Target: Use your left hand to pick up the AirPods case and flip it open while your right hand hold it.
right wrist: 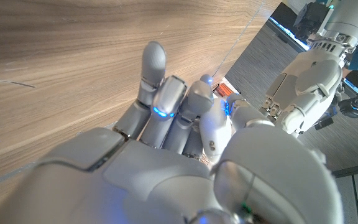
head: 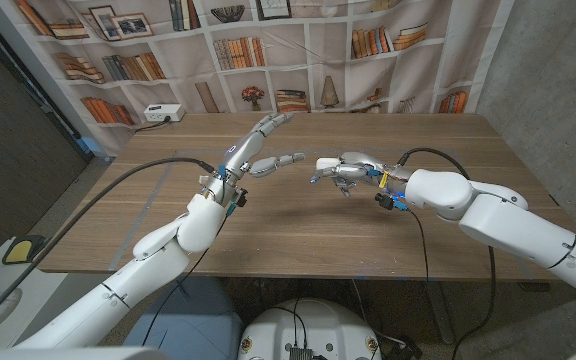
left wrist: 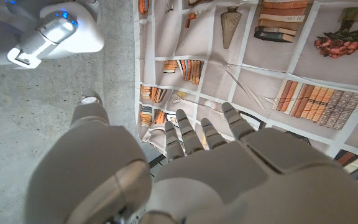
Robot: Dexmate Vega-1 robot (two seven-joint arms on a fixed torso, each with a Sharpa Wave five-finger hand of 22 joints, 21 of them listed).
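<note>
Right hand (right wrist: 185,143) nearest lens in right wrist view: fingers curled in tight, bunched. Small white case, likely the AirPods case, held in the fingers. Small reddish patch past fingertips, unclear.
Head view: right hand (head: 346,168) at table centre, above wooden table (head: 298,235), likely braced to hold case steady.
Left hand (head: 253,155) at its 9 o'clock, near, not touching; fingers spread, empty, likely poised to flip lid.
Bookshelf-print backdrop (head: 298,50) at 12 o'clock. No readable writing.
</note>
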